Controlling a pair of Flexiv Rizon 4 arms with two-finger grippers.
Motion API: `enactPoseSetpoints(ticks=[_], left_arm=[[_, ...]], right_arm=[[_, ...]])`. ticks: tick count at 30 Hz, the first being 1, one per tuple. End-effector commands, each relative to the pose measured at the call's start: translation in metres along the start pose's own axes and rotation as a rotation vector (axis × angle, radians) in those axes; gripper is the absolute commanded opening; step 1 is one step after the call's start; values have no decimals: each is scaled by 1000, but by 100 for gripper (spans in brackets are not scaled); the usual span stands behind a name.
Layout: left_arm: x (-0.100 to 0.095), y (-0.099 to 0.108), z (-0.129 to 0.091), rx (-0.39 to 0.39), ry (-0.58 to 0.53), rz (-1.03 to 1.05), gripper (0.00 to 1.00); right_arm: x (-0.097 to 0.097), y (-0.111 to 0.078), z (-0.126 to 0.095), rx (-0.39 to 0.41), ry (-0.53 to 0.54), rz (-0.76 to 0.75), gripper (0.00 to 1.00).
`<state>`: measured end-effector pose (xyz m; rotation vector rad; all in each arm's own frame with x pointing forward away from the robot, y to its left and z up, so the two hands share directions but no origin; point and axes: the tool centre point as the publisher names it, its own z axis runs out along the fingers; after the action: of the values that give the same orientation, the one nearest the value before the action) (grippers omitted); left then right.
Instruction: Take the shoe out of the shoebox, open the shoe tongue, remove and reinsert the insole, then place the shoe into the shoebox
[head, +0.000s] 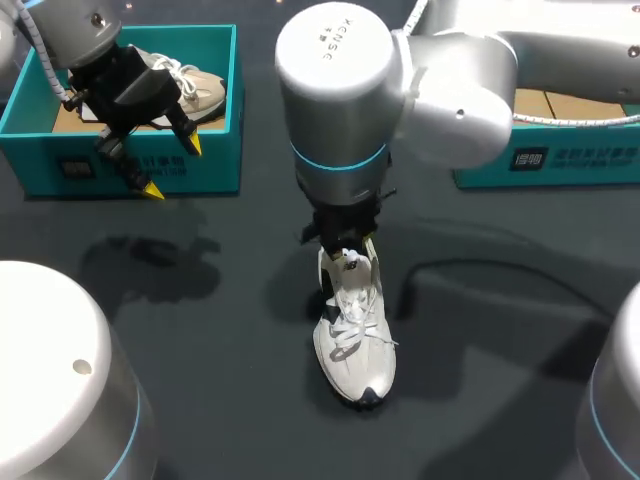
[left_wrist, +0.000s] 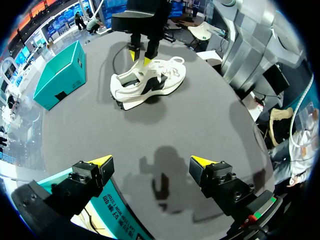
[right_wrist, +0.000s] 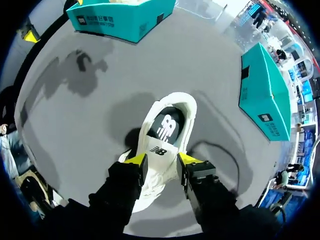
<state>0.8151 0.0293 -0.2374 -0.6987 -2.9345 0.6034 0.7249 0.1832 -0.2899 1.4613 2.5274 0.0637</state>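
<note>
A white shoe (head: 355, 345) (left_wrist: 150, 82) stands upright on the dark table in the middle, toe toward the front edge. Its black insole (right_wrist: 167, 127) shows inside the opening. My right gripper (right_wrist: 162, 160) (left_wrist: 139, 57) hangs over the shoe's mouth with its yellow tips either side of the raised tongue (right_wrist: 159, 150), the fingers parted. My left gripper (head: 172, 168) (left_wrist: 151, 161) is wide open and holds nothing; it hovers above the front wall of the teal shoebox (head: 130, 165) at the back left.
A second pale shoe (head: 195, 85) lies in the back-left shoebox. Another teal shoebox (head: 560, 165) (right_wrist: 265, 95) stands at the back right. Bare table surrounds the white shoe.
</note>
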Motion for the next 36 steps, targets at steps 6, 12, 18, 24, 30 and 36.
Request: enactPoseSetpoints(ticks=[6,12,18,24,30,36], left_arm=[[0,0,0,-2,1,0,100],[0,0,0,-2,1,0,100],[0,0,0,-2,1,0,100],[0,0,0,-2,1,0,100],[0,0,0,-2,1,0,100],[0,0,0,-2,1,0,100]], right_arm=[[-18,17,-31,-75,-53,-448,76],[-23,24,-42,-160,36,-681,100],[-23,24,-42,-160,36,-681,100],[-22,36,-37,-128,-2,-772,100],[-27,51,-25,-106,-19,-826,100],[-30,64,-14,-86,-58,-886,100]])
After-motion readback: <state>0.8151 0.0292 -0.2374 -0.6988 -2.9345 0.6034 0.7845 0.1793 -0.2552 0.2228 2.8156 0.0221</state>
